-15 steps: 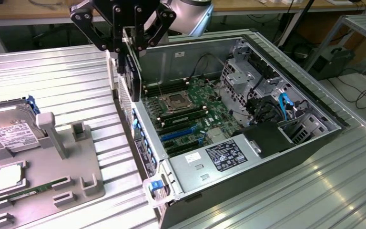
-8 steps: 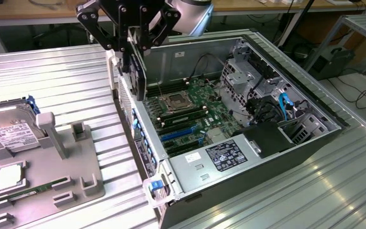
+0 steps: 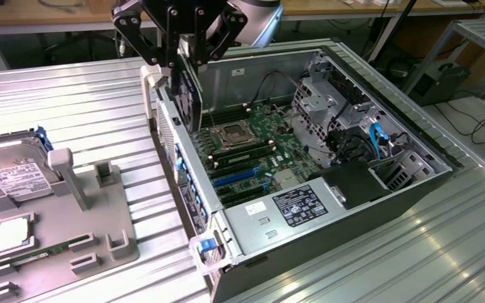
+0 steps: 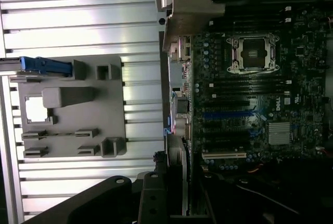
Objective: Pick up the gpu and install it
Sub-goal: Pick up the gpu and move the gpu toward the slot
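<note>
My gripper (image 3: 187, 58) is shut on the gpu (image 3: 191, 95), a thin dark card that hangs on edge from the black fingers. The card hovers over the near wall of the open computer case (image 3: 411, 136), its lower end level with the case's rim. Inside the case lies the green motherboard (image 3: 255, 148) with its blue slot (image 3: 237, 177). In the wrist view the gpu (image 4: 179, 161) is seen edge-on, running from my gripper (image 4: 174, 198) to its silver bracket (image 4: 188, 13). It lies beside the motherboard (image 4: 260, 78) and the blue slot (image 4: 229, 115).
A grey parts fixture (image 3: 83, 208) stands at the exterior view's left on the ribbed metal table (image 3: 74, 101). It holds a hard drive (image 3: 15, 173), a processor (image 3: 11, 233) and a RAM stick (image 3: 45, 251). Cables and a drive cage (image 3: 343, 120) crowd the case's far side.
</note>
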Controlling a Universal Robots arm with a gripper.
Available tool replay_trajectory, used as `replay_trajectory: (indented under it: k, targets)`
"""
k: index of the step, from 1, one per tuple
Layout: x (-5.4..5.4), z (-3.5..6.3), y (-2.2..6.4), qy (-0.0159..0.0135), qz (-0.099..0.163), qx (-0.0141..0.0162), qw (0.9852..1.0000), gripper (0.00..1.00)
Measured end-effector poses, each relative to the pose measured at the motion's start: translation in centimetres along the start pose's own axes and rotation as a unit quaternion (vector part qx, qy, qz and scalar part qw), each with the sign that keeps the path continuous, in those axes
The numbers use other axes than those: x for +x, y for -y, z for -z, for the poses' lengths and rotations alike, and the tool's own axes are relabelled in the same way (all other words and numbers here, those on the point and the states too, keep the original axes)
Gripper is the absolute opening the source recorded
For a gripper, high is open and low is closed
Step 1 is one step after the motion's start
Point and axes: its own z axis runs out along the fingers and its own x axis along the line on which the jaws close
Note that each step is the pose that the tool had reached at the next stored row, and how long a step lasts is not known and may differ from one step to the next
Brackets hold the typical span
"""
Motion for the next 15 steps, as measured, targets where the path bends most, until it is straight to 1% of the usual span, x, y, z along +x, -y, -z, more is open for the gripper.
replay_trajectory:
  k: [15]
  targets:
    - [-1.4,0.0,-0.07,0.0,0.0,0.0001,1.0,0.28]
